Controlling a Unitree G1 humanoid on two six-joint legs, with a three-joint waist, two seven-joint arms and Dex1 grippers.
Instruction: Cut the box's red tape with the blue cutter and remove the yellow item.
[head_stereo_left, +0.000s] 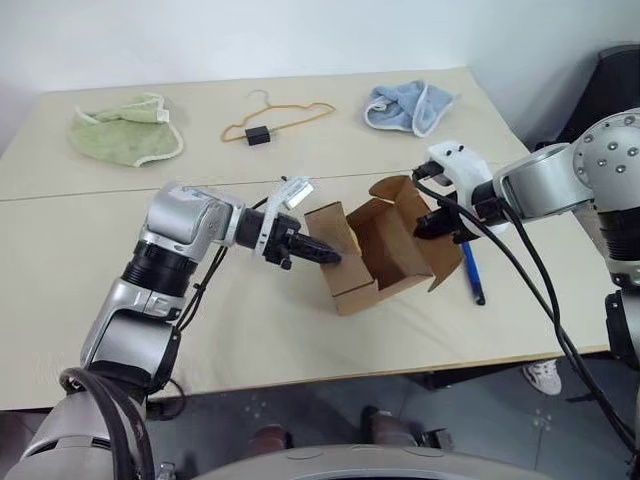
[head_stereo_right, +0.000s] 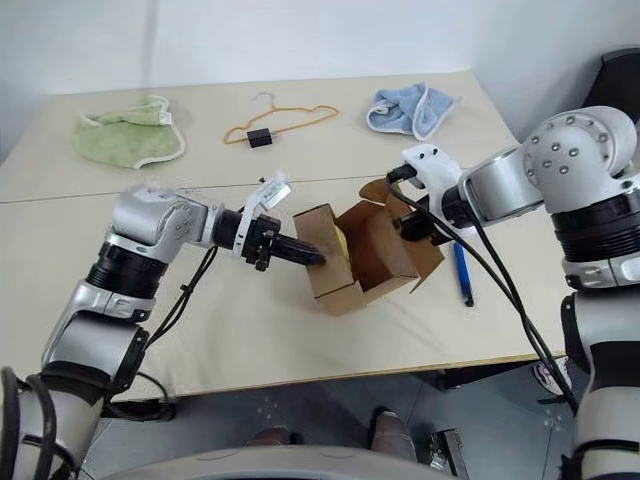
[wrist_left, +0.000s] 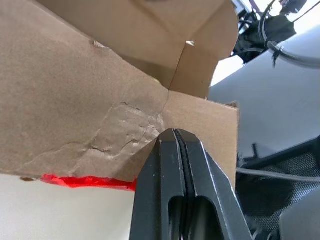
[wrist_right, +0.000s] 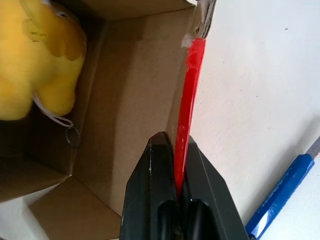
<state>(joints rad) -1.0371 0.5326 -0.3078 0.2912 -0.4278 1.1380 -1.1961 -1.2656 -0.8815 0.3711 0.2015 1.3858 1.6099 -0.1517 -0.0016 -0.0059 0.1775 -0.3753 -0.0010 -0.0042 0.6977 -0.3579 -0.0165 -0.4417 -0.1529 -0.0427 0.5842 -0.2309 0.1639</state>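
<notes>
Brown creased cardboard box (head_stereo_left: 375, 255), fuzzy yellow item (wrist_right: 37, 55)

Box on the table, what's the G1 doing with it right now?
The box is open. The right gripper is shut on a flap edged with red tape; the left gripper, shut, presses against the box's opposite side. The yellow item is still inside. The blue cutter lies on the table beside the box, not held.

Your left pincer (head_stereo_left: 322, 252) is closed, pointing right and slightly down, forearm reaching in from the left; your right pincer (wrist_right: 179, 187) is clamped on a flap edge, wrist angled down-left
</notes>
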